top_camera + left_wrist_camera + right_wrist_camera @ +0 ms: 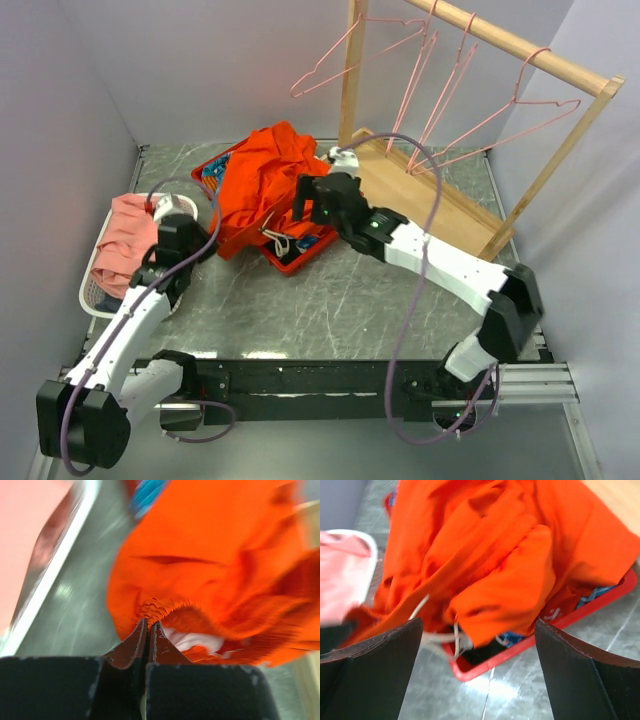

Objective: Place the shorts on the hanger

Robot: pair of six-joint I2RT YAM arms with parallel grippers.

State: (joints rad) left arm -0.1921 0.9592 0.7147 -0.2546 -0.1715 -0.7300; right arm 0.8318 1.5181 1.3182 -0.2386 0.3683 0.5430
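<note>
Shorts [265, 175] are heaped over the red tray [300, 262], mid-table toward the far edge. They cover most of it, and only the near rim and a far-left corner show. The fabric is bunched, with one edge stretched out toward the left edge of the table.

Left gripper [203, 243] is at that stretched edge. In the wrist view its fingers [137, 642] are clenched together, pinching the gathered waistband at the tips. The rest of the shorts fans out beyond them. That view is blurry.

Right gripper [479, 625] is spread wide and grips nothing. It hangs over the near-right side of the heap, with orange folds and the tray rim between its fingers [385, 655]. I can't tell if it touches the fabric.

The white drawstring [437, 639] trails out of the heap over the near tray rim. A blue cloth [592, 597] lies in the tray under the shorts.

Hangers [470, 132], all pink wire, hang on the wooden rack [520, 50] at the far right corner. They are well apart from the shorts, with nothing on them.

A white basket [90, 290] sits at the left edge with a pink cloth [125, 245] in it, just beside the left gripper.
</note>
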